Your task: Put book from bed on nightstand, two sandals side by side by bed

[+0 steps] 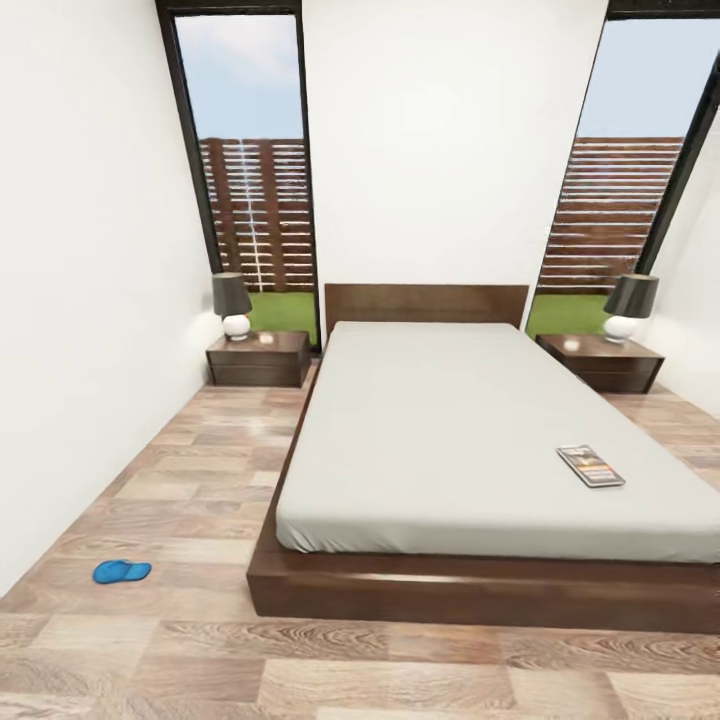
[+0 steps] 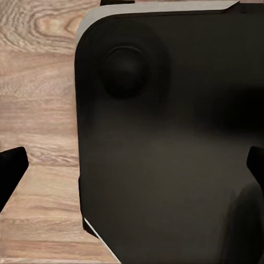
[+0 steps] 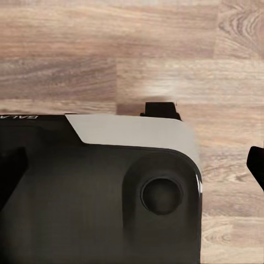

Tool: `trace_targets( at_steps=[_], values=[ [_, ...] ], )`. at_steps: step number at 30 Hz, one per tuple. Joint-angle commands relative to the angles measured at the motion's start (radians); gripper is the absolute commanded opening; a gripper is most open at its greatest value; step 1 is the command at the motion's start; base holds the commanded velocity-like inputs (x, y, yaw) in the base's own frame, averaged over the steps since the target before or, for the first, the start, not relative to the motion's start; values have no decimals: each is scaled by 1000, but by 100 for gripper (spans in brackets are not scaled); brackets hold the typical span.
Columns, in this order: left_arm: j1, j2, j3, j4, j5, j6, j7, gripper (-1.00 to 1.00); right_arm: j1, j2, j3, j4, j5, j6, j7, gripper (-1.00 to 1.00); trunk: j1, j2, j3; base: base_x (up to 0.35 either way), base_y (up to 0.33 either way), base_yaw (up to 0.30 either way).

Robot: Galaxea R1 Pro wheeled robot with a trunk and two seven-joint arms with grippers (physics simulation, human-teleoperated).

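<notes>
As the robot faced the bed [image 1: 440, 440], the book [image 1: 590, 465] lay on it, one sandal [image 1: 122, 571] on the floor; nothing done. End effector fingers seemed spread on both arms.

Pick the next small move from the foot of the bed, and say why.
Probably roll the base forward along the bed's right side toward the book. It lies on the mattress near that edge, out of reach from here, and the right nightstand is just beyond. The one blue sandal in view can wait.
</notes>
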Motion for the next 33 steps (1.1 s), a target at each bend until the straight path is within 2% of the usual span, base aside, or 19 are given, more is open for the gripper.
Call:
trace_targets(
  at_steps=[1, 33],
  values=[
    [0, 0, 2, 0, 0, -1, 0, 100, -1, 0, -1, 1, -1, -3, 1, 100, 0, 0, -1, 43, 323, -273],
    [0, -5, 3, -2, 0, -3, -1, 100, -1, 0, -1, 1, -1, -3, 1, 100, 0, 0, -1, 4, 336, -286]
  ],
)
